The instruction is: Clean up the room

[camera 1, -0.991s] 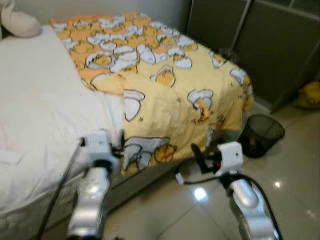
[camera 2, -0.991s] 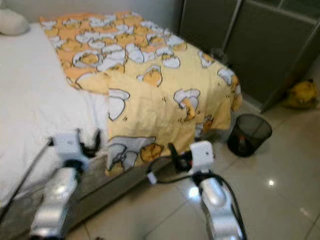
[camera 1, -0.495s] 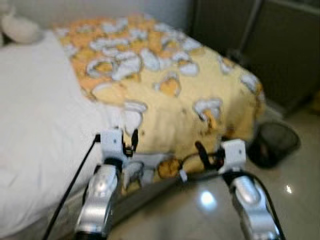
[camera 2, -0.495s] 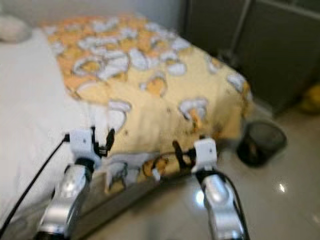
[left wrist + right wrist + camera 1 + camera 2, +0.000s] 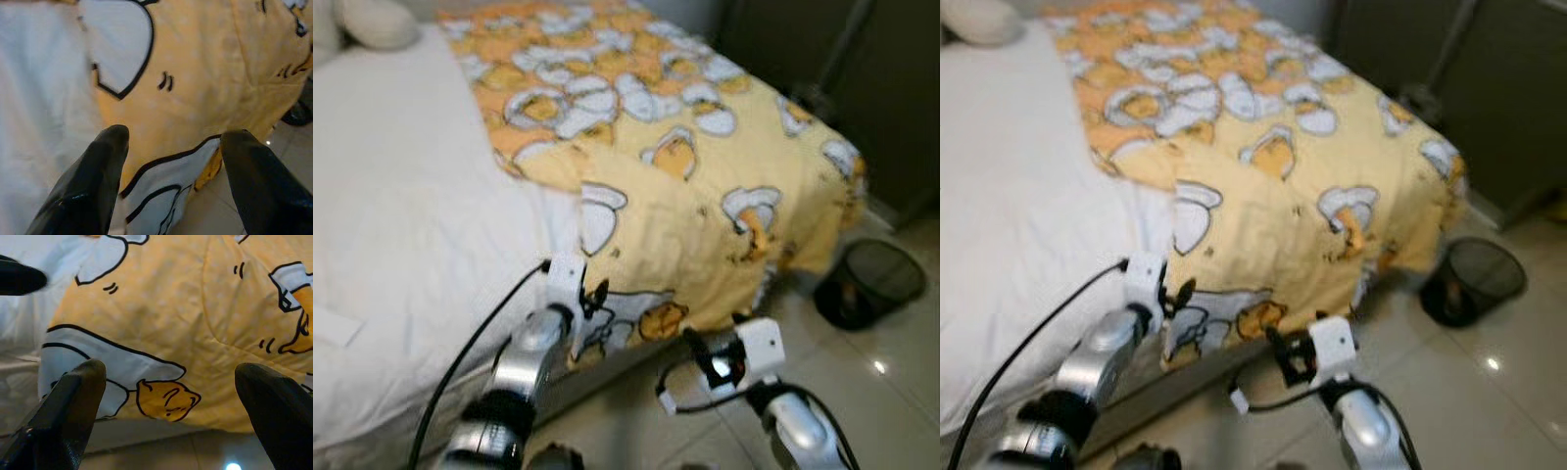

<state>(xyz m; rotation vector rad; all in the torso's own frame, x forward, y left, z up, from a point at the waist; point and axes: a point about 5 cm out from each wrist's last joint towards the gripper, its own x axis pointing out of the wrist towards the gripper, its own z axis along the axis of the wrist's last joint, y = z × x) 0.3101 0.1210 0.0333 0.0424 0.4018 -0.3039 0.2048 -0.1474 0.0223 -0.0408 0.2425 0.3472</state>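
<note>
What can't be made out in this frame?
- What lies in the mesh bin: head views, blurred and too small.
- The pale object at the head of the bed: cut off by the top edge.
- The far side of the yellow blanket: hidden where it drapes over the bed's edge.
- The dark cabinet: blurred, cut off at the frame's edge.

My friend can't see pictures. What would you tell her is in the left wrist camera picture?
Two open black fingers of the left gripper point at a yellow blanket with white cartoon shapes outlined in black. The blanket hangs over the edge of a bed, next to a white sheet, with a bit of shiny floor beyond.
</note>
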